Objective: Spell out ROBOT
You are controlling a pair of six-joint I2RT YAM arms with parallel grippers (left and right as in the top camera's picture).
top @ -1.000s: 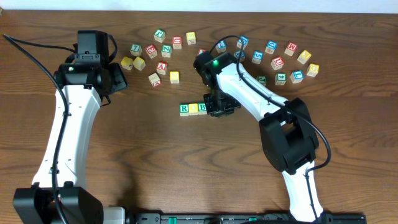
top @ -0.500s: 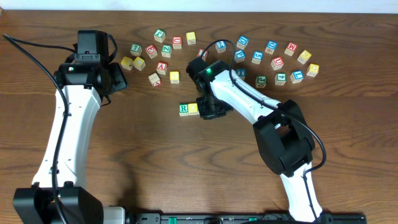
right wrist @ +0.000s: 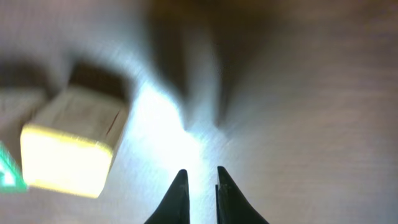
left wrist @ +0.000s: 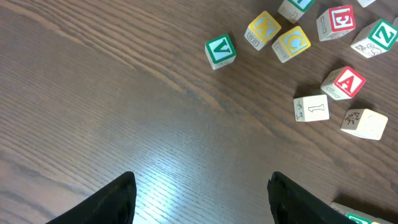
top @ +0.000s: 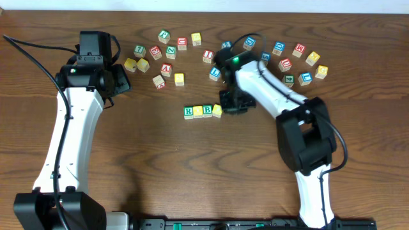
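A row of cubes lies mid-table in the overhead view: green-lettered R point(top: 188, 112), a yellow-faced cube point(top: 198, 111), green-lettered B point(top: 208, 110), then a second yellow-faced cube point(top: 217, 110) turned slightly askew at the right end. My right gripper point(top: 232, 106) hovers just right of that cube. In the right wrist view its jaws point(right wrist: 201, 177) are shut with nothing between them, and the yellow cube point(right wrist: 74, 149) sits blurred to the left. My left gripper point(top: 120, 83) stands open and empty point(left wrist: 202, 180) at the far left. I cannot tell which blue cube carries the T.
Several loose letter cubes are scattered along the back of the table point(top: 192, 166), from a yellow pair point(top: 136, 64) to a yellow one point(top: 321, 71). The left wrist view shows a green V cube point(left wrist: 220, 50) and a red A cube point(left wrist: 343, 82).
My right arm swung left over the row, then back right. The second yellow-faced cube now shows at the row's right end, apart from the jaws. The left arm has not moved.
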